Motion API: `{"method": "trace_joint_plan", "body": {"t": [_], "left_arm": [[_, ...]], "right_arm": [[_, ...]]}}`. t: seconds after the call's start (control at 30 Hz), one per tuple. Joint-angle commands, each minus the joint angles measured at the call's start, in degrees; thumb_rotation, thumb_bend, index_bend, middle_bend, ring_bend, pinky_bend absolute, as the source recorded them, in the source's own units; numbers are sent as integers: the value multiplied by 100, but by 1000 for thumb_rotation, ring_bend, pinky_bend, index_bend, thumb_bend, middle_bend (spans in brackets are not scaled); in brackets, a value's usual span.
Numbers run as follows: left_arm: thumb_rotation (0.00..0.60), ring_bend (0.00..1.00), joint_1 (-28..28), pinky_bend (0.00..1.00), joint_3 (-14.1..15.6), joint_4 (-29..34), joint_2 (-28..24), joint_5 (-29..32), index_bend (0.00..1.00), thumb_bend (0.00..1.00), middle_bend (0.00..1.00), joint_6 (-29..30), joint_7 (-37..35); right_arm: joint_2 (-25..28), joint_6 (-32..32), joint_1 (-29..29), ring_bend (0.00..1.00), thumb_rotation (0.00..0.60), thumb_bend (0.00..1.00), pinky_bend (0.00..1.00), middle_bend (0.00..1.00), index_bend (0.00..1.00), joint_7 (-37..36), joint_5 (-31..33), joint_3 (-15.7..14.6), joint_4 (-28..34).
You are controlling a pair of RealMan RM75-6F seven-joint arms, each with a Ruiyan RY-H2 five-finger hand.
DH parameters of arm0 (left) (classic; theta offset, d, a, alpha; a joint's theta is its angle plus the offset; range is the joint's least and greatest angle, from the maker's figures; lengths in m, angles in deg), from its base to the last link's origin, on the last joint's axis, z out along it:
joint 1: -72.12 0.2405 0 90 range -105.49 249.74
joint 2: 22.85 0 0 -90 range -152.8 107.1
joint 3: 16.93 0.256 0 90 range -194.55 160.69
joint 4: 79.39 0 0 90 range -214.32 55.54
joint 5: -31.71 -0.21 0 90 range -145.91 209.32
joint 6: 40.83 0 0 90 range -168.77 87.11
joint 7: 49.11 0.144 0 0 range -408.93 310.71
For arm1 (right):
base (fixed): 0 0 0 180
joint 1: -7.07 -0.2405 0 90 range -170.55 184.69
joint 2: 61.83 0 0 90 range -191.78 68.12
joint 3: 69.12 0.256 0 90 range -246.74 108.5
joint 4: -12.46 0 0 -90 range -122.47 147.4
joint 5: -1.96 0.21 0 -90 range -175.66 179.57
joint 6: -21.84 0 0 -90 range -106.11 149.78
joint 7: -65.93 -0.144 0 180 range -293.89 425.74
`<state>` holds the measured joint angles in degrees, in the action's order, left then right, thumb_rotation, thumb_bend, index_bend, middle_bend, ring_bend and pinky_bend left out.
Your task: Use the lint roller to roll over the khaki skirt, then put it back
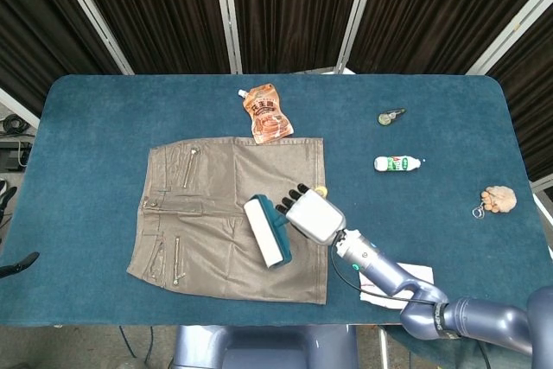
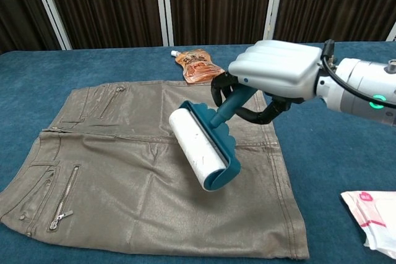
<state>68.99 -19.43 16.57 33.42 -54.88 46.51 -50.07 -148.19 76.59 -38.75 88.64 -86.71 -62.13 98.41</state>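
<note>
Khaki skirt [image 1: 233, 213] lies flat in the middle of the blue bench [image 1: 86, 127]. The right hand [image 1: 311, 218] holds the lint roller [image 1: 267, 231] by its teal handle, over the centre of the skirt. Whether the white roll touches the cloth, I cannot tell. For a good pass, I think the roll should lie flat and press lightly, so the fabric does not wrinkle. The left hand is partly visible at the far left.

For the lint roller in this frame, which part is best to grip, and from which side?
Grip the lint roller by its teal handle, coming from the right, as the right hand does now. The handle juts from the frame's back toward that hand, leaving the white drum free to roll over the khaki skirt.
</note>
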Motion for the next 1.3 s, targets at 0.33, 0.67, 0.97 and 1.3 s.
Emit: {"method": "trace_joint_plan", "body": {"t": [0.33,0.67,0.97,1.3], "left_arm": [[600,0,-25,0,-7,-6,5,39,0,0,0,-52,0],[600,0,-23,0,0,5,-2,24,0,0,0,-42,-9],[600,0,-44,0,20,97,25,-38,0,0,0,-49,125],[600,0,-66,0,21,121,39,-32,0,0,0,-81,179]], "right_arm": [[-357,-89,-15,370,600,697,381,505,399,487,91,-217,-445],[72,58,277,371,600,701,383,507,403,241,-67,-625,-1332],[316,273,426,372,600,703,385,509,405,-392,-287,-807,-1880],[123,176,178,376,600,705,387,512,406,-162,-469,-682,-1336]]}}
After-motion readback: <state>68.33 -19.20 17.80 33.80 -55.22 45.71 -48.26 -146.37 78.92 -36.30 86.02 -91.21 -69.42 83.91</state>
